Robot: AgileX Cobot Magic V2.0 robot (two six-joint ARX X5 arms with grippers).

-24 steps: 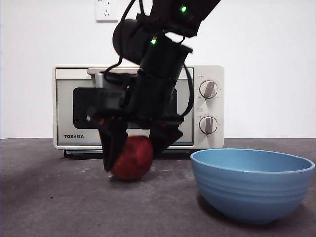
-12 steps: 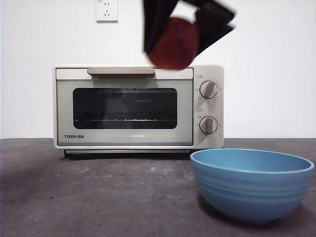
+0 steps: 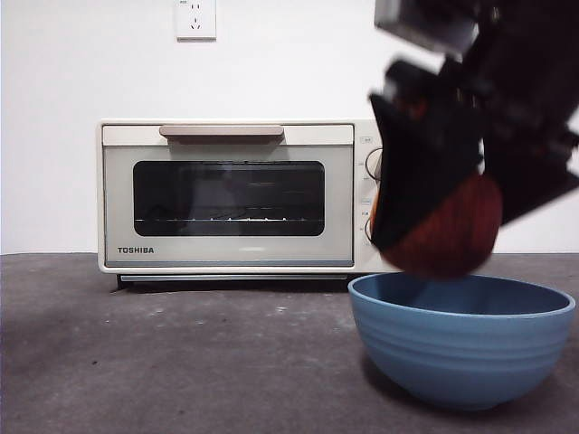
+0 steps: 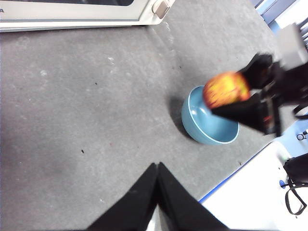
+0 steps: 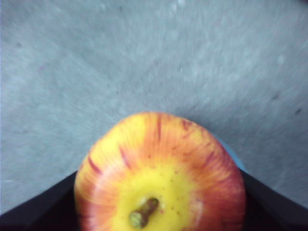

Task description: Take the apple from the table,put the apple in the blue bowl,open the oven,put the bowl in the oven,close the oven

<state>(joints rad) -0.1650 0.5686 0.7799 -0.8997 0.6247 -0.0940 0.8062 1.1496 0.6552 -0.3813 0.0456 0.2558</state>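
Observation:
My right gripper (image 3: 443,226) is shut on the red and yellow apple (image 3: 452,231), holding it just above the rim of the blue bowl (image 3: 461,339) at the front right of the table (image 3: 181,362). The apple (image 5: 159,178) fills the right wrist view, stem up, with only a sliver of the bowl showing behind it. From the left wrist view I see the apple (image 4: 225,90) hanging over the bowl (image 4: 210,122) between the other arm's jaws. My left gripper (image 4: 158,168) is shut and empty, high above the table. The cream TOSHIBA oven (image 3: 244,194) stands closed at the back.
A white wall socket (image 3: 195,18) sits on the wall above the oven. A pale blue and white table edge (image 4: 250,173) runs close beside the bowl in the left wrist view.
The right gripper lifted the apple off the table in front of the oven, carried it up and to the right, and now has come down over the bowl.

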